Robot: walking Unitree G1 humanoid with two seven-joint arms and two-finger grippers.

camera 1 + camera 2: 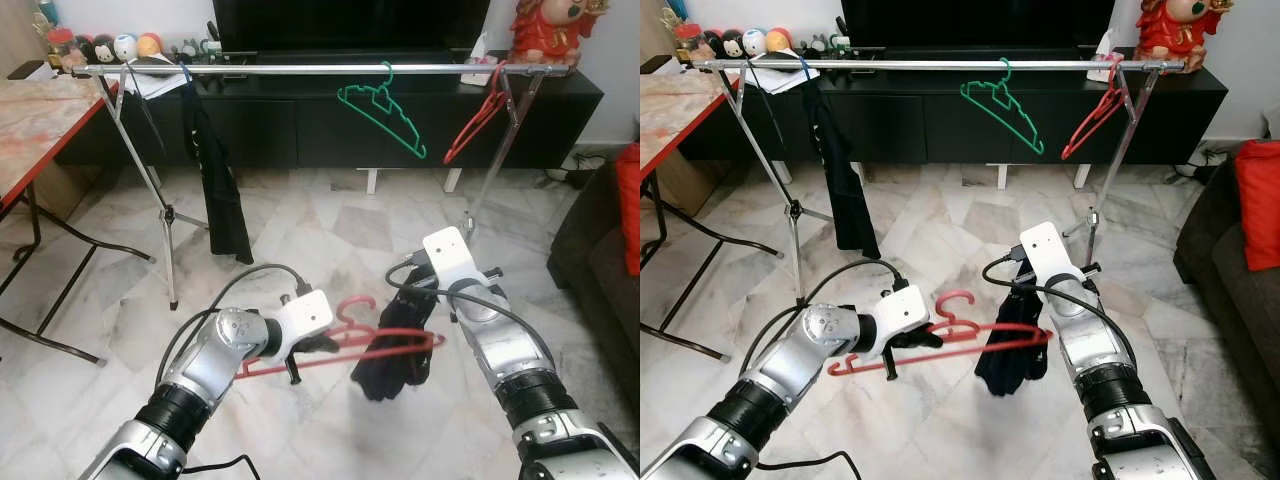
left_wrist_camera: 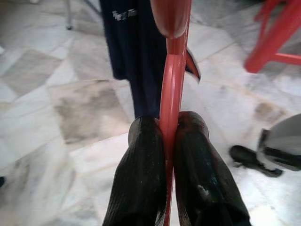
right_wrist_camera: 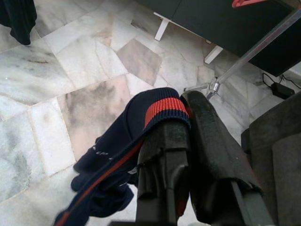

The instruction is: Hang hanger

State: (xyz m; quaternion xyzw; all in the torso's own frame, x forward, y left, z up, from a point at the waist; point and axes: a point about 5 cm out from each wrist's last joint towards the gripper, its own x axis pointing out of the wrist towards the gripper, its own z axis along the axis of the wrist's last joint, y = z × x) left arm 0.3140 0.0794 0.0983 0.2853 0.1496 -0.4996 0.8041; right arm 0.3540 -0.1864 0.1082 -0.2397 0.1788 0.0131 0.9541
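Left claw [image 2: 169,141] pinching red hanger [image 1: 330,345], right claw [image 3: 188,136] clamping dark garment [image 1: 395,360] (lettering unreadable) — above marble floor [image 1: 330,230]

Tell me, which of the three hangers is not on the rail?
The red hanger held in the left gripper; the green hanger and other red one hang on the rail.

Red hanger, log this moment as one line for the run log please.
red hanger: held low over floor, dark garment not on it | left gripper: shut on it | right gripper: pinching garment | rail: not reached
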